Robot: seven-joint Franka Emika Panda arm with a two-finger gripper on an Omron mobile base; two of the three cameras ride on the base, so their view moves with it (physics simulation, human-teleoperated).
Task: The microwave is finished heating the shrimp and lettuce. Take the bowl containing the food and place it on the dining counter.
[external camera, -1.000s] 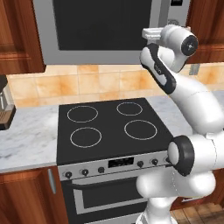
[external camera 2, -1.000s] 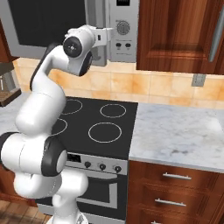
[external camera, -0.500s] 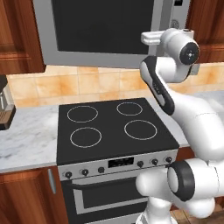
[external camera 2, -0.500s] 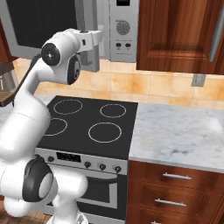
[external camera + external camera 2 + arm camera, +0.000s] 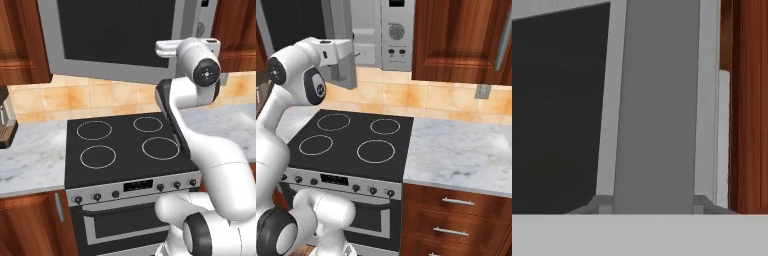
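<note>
Microwave (image 5: 120, 37) hung above the black stove (image 5: 127, 147), its door (image 5: 341, 45) swung partly out, pincer (image 5: 353, 50) raised at the door's free edge, grip state impossible to tell, marble worktop (image 5: 461, 150) right of the stove

Reddish wood cabinets (image 5: 456, 40), tan tile backsplash (image 5: 431, 100) and marble worktop (image 5: 456, 150) flank a black stove (image 5: 127, 145).

Marble counter (image 5: 456, 150) at right centre of the right base view; black stove (image 5: 127, 150) mid-frame, beside it; dark appliance (image 5: 6, 125) at far left.
</note>
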